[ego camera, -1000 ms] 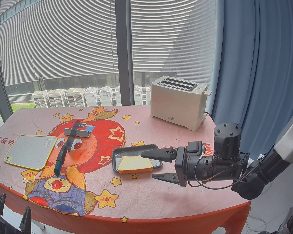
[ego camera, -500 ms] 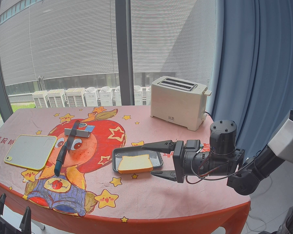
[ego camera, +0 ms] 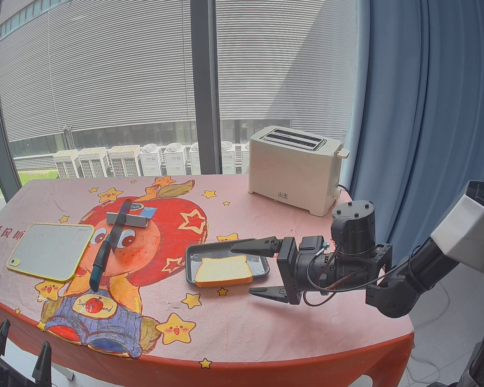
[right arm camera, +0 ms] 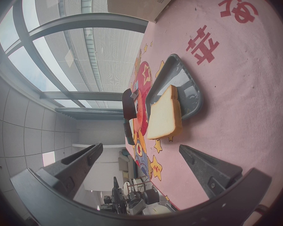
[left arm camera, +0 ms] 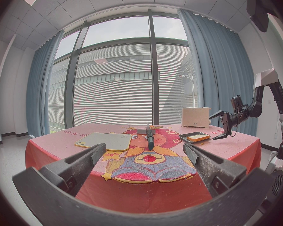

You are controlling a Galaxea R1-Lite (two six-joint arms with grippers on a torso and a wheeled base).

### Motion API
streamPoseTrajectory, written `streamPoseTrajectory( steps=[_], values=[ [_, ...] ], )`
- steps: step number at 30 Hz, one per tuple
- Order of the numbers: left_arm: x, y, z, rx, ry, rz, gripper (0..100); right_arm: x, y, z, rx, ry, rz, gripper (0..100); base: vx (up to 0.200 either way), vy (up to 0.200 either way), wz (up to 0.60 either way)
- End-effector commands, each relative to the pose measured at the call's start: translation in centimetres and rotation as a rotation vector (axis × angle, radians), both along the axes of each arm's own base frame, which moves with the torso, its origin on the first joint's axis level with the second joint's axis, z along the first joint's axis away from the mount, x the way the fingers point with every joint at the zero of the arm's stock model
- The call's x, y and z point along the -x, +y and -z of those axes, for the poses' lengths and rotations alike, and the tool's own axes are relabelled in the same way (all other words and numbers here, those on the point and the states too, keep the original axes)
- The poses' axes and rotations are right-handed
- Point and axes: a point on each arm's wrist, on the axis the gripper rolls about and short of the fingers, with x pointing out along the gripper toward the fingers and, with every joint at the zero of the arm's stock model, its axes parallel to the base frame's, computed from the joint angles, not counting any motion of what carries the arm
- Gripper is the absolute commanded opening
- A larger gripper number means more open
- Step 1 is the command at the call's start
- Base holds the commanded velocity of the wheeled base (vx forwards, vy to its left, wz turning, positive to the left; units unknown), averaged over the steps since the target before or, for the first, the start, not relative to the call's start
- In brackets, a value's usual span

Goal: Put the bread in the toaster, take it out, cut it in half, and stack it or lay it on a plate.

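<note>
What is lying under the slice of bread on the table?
A dark tray is under the bread slice, whose near edge hangs over the tray's rim. The tray floor beneath the slice is covered, so I cannot see it.

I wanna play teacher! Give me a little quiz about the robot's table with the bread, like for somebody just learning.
1. True or false: the bread is already inside the toaster.
2. What does the bread lie on? A) the green-edged board B) the grey tray C) the knife
3. Fill the gap: the right claw, next to the bread, is ____ (open or shut).

Key: 1 false, it lies outside the toaster; 2 B; 3 open.
</note>
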Motion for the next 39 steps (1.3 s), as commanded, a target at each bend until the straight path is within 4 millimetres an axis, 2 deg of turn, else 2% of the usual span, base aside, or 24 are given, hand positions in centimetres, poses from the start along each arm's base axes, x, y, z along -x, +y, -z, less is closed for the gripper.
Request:
streamPoseTrajectory(
  steps=[1,9,39],
  values=[
    [0.0,0.0,0.5,-0.001,0.001,0.000,100,-0.6,-0.1,0.9,0.009,0.010,0.010,100,0.000,0.000,0.00],
    [0.0,0.0,0.5,0.001,0.001,0.000,100,-1.5,-0.2,1.5,0.009,0.013,0.028,100,0.000,0.000,0.00],
    [0.0,0.0,0.5,0.001,0.001,0.000,100,-2.3,0.6,1.8,0.005,0.011,0.020,100,0.000,0.000,0.00]
  ],
)
